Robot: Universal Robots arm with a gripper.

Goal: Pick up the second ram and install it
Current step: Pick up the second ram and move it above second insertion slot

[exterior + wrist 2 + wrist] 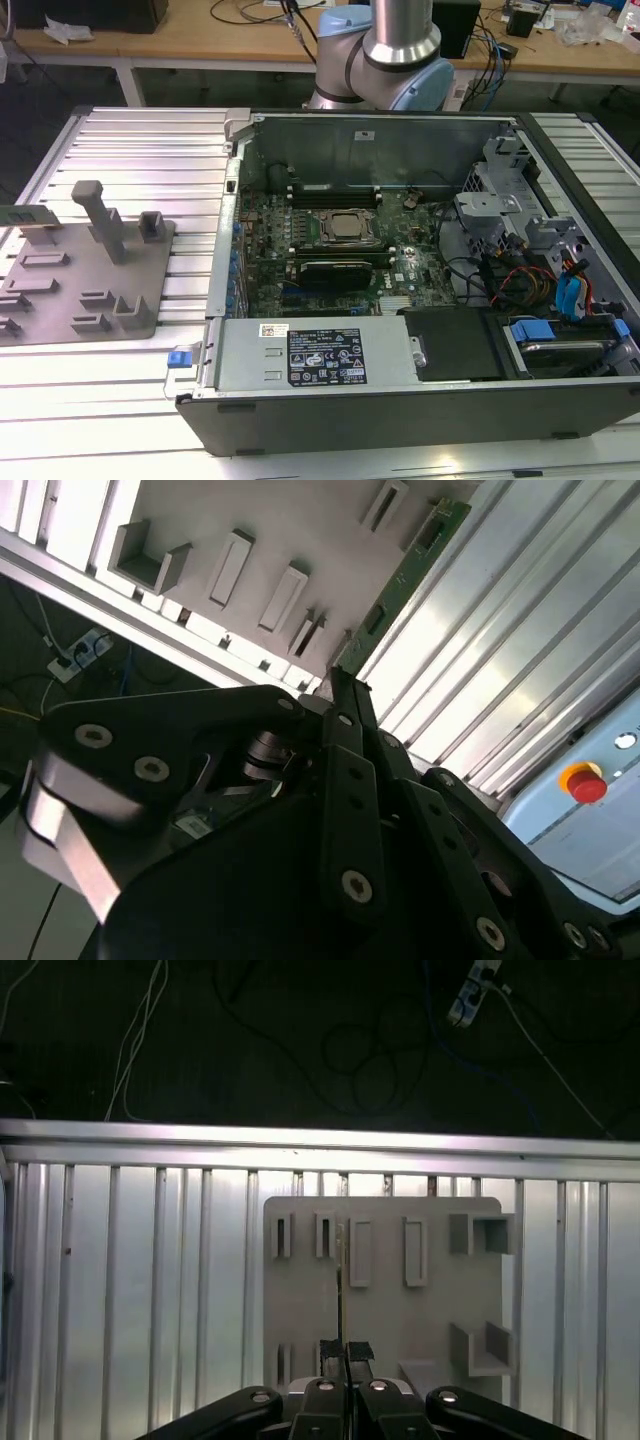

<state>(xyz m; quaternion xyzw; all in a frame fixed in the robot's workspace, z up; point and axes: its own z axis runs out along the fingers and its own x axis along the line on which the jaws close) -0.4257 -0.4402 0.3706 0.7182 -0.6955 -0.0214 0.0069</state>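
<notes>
The second ram (30, 214), a thin green stick with dark chips, is held in my gripper above the grey holder plate (90, 290) at the exterior view's left. The second wrist view shows the ram's green face (405, 585). The first wrist view shows it edge-on as a thin line (340, 1280) over the plate (300, 1300). My gripper (345, 1352) hangs well above the plate, in line with the stick and holding it. Its black fingers (345, 710) are shut together with the stick between them.
The open computer case (400, 400) lies to the exterior view's right of the plate, with the silver processor (348, 228), dark memory slots (335, 190) and a black card (345, 270) inside. Ribbed aluminium table (130, 1290) surrounds the plate. A red stop button (585, 780) sits past the table.
</notes>
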